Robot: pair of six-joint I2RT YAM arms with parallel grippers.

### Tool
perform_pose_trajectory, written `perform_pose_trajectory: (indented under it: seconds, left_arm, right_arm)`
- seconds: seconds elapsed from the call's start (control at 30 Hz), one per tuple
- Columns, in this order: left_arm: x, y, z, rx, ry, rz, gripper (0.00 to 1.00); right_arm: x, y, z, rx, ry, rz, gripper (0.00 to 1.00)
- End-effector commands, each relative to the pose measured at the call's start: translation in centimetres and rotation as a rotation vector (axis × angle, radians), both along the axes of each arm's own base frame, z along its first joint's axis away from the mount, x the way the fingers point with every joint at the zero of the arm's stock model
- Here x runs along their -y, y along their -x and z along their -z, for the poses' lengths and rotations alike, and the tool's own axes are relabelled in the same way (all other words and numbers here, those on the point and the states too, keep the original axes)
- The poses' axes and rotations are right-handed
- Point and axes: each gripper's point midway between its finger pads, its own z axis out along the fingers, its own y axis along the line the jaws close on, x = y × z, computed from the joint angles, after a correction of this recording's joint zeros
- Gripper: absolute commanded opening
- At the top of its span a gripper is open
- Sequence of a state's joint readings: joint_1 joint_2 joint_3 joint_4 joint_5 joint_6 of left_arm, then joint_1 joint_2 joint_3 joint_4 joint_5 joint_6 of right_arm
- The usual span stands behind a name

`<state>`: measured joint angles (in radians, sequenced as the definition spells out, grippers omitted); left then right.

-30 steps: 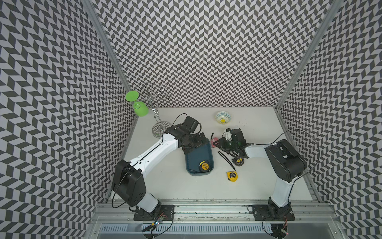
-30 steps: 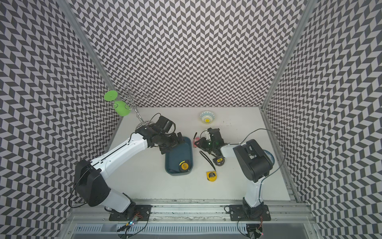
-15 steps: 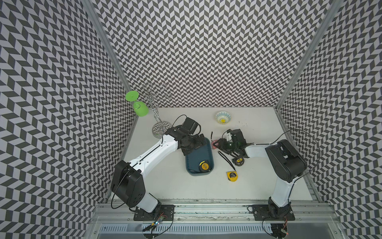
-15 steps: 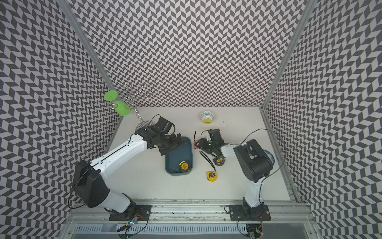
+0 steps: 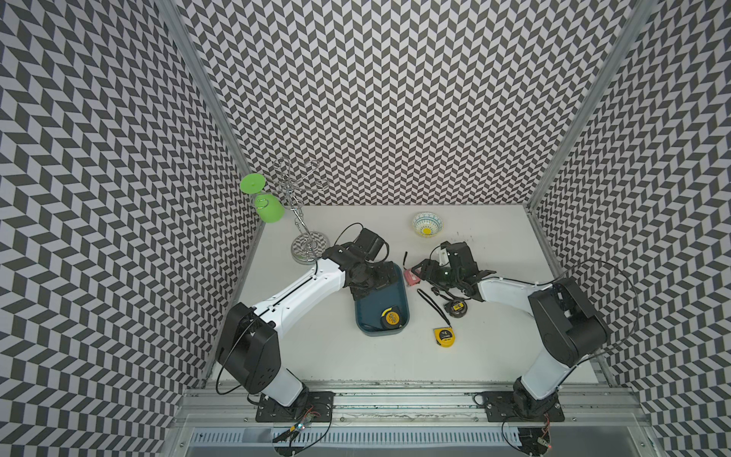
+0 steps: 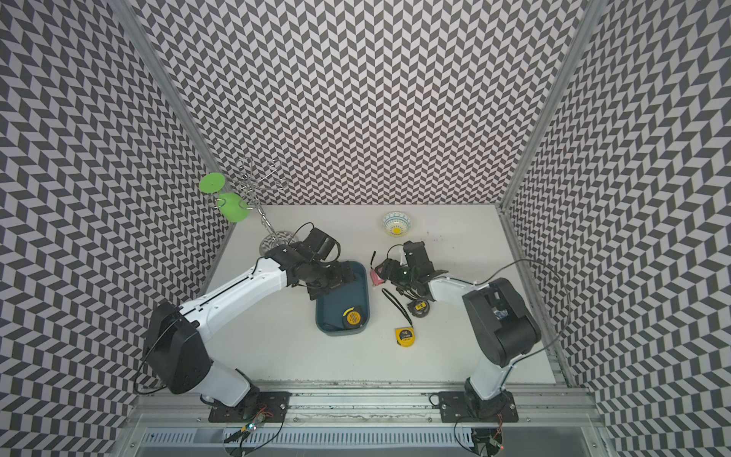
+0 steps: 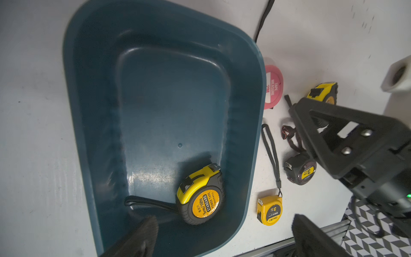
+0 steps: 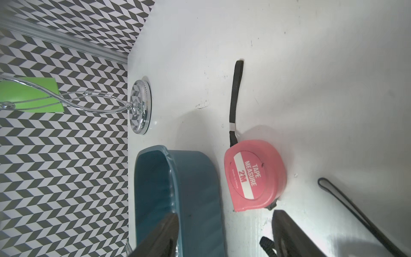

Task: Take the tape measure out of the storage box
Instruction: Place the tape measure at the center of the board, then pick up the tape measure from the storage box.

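The storage box (image 5: 372, 312) (image 6: 332, 312) is a shallow teal bin near the table's middle. One yellow-and-black tape measure (image 5: 391, 317) (image 6: 353, 317) (image 7: 200, 195) lies in its near corner, strap trailing. My left gripper (image 5: 375, 283) (image 7: 224, 224) hovers open over the box's far half, nothing between its fingers. My right gripper (image 5: 425, 273) (image 8: 224, 224) is open just right of the box (image 8: 195, 189). A pink tape measure (image 5: 411, 275) (image 8: 253, 175) lies flat on the table just beyond its fingertips, against the box's outer wall.
On the table right of the box lie a round black tape measure (image 5: 455, 308), a small yellow one (image 5: 444, 336) and loose straps. Another yellow-black one (image 7: 323, 93) sits under my right arm. A patterned bowl (image 5: 427, 224) and a chrome rack (image 5: 300, 221) with green cups stand at the back.
My right gripper's jaws have spread apart from shut, and the pink tape measure now lies free on the table. The left arm has hardly moved.
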<state>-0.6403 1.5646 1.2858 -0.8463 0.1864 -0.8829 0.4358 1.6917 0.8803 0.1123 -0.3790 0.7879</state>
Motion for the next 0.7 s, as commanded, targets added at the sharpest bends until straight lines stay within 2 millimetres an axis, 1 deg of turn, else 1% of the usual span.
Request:
perform_pose_trajectory:
  seconds: [0.0,0.17,0.33,0.4,0.53,0.67]
  left_arm:
    - [0.5,1.3,1.5,-0.024,-0.05,0.054,1.0]
    - [1.1,3.0,3.2,-0.073,-0.07,0.07,1.0]
    - [1.0,3.7,4.0,-0.102,-0.082,0.05,1.0]
    - [1.0,4.1,4.4,-0.119,-0.084,0.039,1.0]
    - [0.9,4.9,6.0,-0.181,-0.097,0.013,0.99]
    - [1.2,5.4,7.1,-0.216,-0.143,0.015,1.0]
  right_arm:
    - [0.9,0.3,-1.8,0.052,0.02,0.017,0.73]
    - [1.5,1.4,-3.4,0.072,0.013,0.027,0.81]
    - [2.0,2.4,-4.6,0.091,0.004,0.029,0.88]
    - [2.2,2.9,-4.9,0.091,0.0,0.032,0.9]
    - [2.7,3.9,-5.2,0.092,-0.011,0.036,0.95]
    - [3.2,4.8,-5.3,0.092,-0.019,0.048,1.0]
